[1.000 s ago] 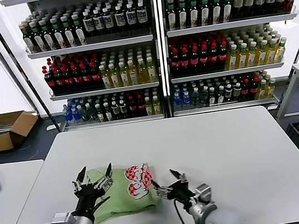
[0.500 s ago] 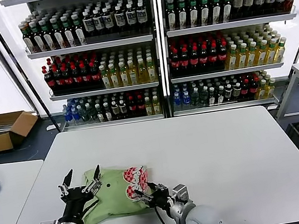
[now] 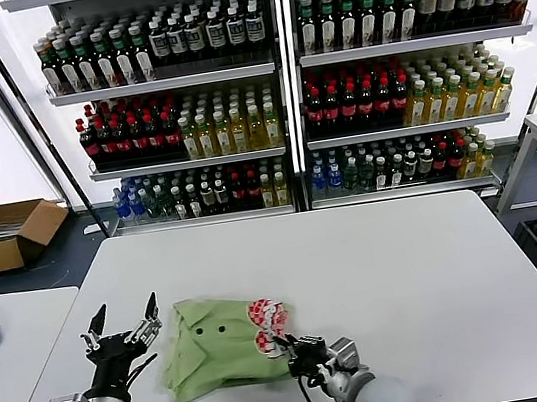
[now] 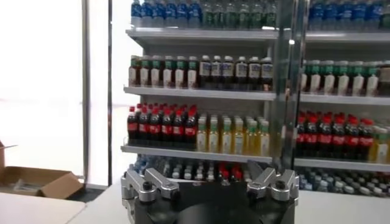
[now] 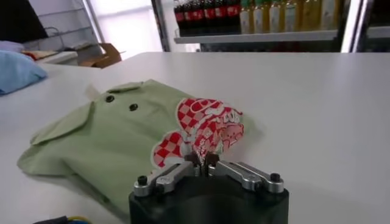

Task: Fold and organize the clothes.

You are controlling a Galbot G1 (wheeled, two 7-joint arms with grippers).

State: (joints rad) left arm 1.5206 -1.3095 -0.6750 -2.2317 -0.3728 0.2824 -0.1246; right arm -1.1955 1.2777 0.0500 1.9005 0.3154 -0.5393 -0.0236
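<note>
Judging by the lower left of the head view, your light green short-sleeved polo shirt [image 3: 219, 345] is folded into a rough, rumpled bundle on the white table [image 3: 410, 271]; squaring up remains. Bottle shelves [image 3: 277, 88] fill the back wall. Right gripper [image 3: 293, 349] pinches the checkered-logo edge; left gripper [image 3: 123, 329] hovers spread, empty.

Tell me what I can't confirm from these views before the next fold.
- Polo shirt: its underside layers are hidden by its own fabric in the head view.
- Right gripper: how much fabric it pinches.
- Left gripper: shirt out of sight in the left wrist view.
</note>
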